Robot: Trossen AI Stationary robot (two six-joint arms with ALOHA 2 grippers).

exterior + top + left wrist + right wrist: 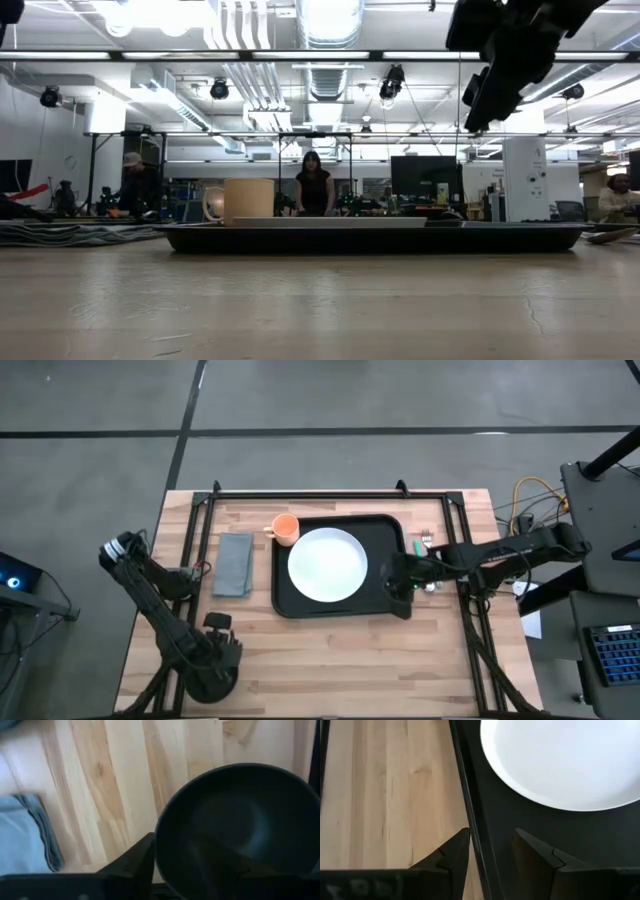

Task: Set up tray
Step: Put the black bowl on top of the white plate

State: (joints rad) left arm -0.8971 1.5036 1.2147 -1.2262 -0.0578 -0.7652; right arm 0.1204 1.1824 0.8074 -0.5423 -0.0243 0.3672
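The black tray point(385, 530) lies mid-table, and the low view shows its rim point(500, 238) edge-on. A white plate point(327, 565) rests in it. An orange cup point(285, 528) stands at its far left corner. My right gripper point(400, 598) hangs open above the tray's near right corner. In the right wrist view point(492, 837) one finger is over the wood and one over the tray floor, astride the rim point(470, 810). The low view shows this gripper point(485, 95) well above the tray. My left gripper point(215, 623) is moving and opening near the table's near left corner.
A folded grey napkin point(235, 563) lies flat left of the tray, also seen in the left wrist view point(25, 835). Metal cutlery point(425, 543) lies on the wood right of the tray. A black frame point(300, 493) borders the table's far and side edges. People are in the room behind point(313, 185).
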